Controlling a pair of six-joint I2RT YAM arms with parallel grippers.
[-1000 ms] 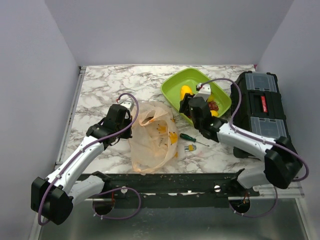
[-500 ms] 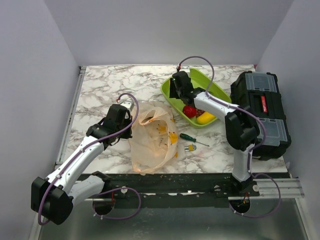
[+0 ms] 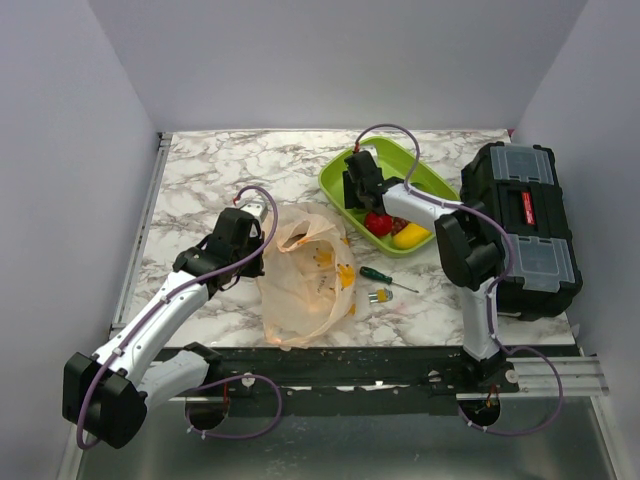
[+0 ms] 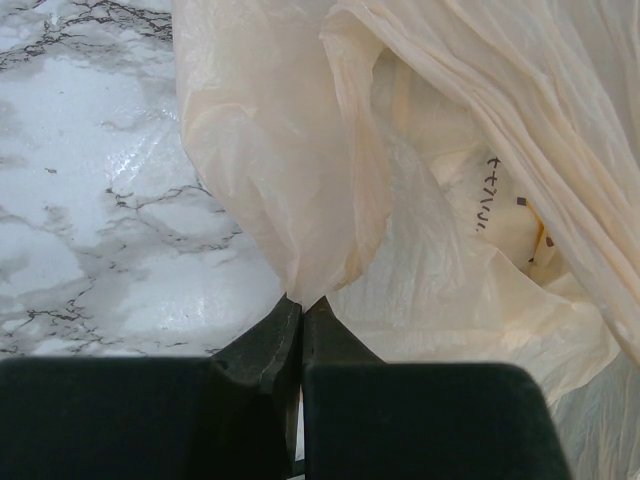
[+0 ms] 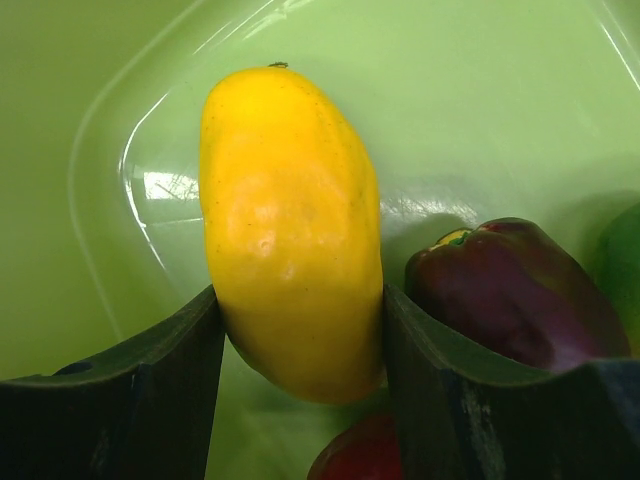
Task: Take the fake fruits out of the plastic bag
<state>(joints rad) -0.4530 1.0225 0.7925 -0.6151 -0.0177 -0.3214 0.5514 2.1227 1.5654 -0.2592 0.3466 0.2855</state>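
The plastic bag lies crumpled on the marble table, with orange shapes printed on it. My left gripper is shut on the bag's left edge; in the left wrist view the jaws pinch a fold of the bag. My right gripper is down in the green tray, shut on a yellow fruit held between both fingers. A dark purple plum and a red apple lie next to it. The red apple and another yellow fruit rest in the tray's near part.
A green-handled screwdriver and a small yellow-and-blue piece lie between the bag and the tray. A black toolbox stands at the right edge, close to my right arm. Walls close in the table on the left, back and right.
My right arm has swung down and over, carrying its gripper from the tray's middle to its far left part. The left arm and the bag have stayed still.
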